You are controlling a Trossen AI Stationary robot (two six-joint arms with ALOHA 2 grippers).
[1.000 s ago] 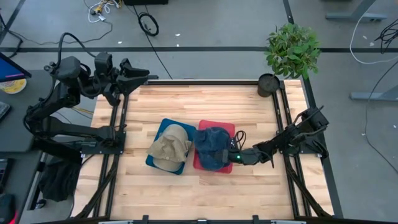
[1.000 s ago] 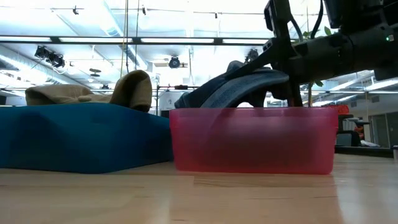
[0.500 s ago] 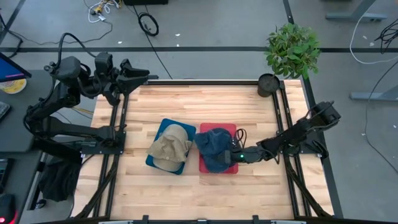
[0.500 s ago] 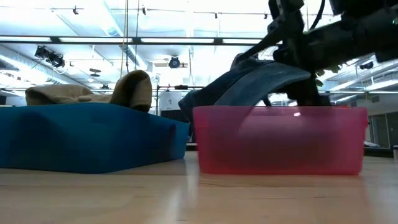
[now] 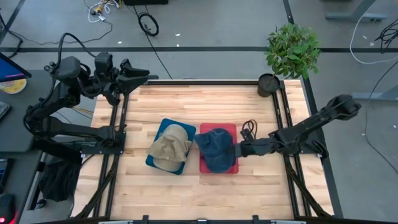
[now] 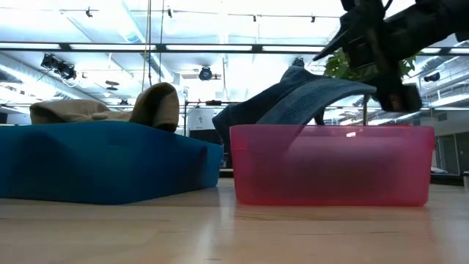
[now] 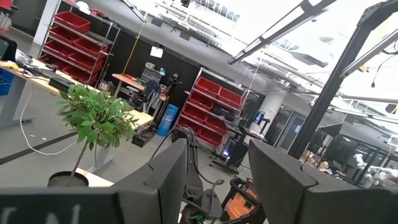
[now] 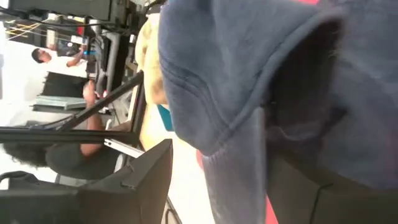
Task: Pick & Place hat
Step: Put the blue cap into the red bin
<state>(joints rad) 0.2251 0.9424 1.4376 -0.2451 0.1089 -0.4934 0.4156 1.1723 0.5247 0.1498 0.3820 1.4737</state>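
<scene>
- Since the earlier frames, right gripper [image 5: 237, 150] and red bin [image 5: 219, 169] have shifted rightward.
- Two hats: blue hat [image 5: 214, 149] in red bin, tan hat [image 5: 170, 147] on blue bin [image 5: 154, 160].
- Right fingers have opened at blue hat's brim; left gripper [image 5: 138, 76], fingers apart, waits at the table's far left corner.

Two dark jointed arms, black cabling along the links, flat angular matte-black fingers [image 7: 168, 180]
</scene>
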